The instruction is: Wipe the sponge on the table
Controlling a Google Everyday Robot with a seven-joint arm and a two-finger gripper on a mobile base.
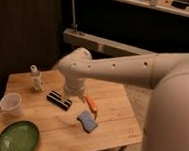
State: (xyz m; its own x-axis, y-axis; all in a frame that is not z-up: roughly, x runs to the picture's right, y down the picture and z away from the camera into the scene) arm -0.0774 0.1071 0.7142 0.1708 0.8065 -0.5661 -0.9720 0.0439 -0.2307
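Observation:
The blue sponge [87, 121] lies flat on the wooden table [113, 127], right of centre near the front. My gripper [72, 95] hangs from the white arm above the middle of the table, up and left of the sponge and apart from it, high over the right end of the black striped block [59, 99]. The arm's wrist hides most of the gripper.
An orange carrot-like stick [91, 104] lies just behind the sponge. A small white bottle [36, 78] stands at the back left. A clear plastic cup [11, 103] sits at the left edge and a green plate [16, 137] at the front left corner.

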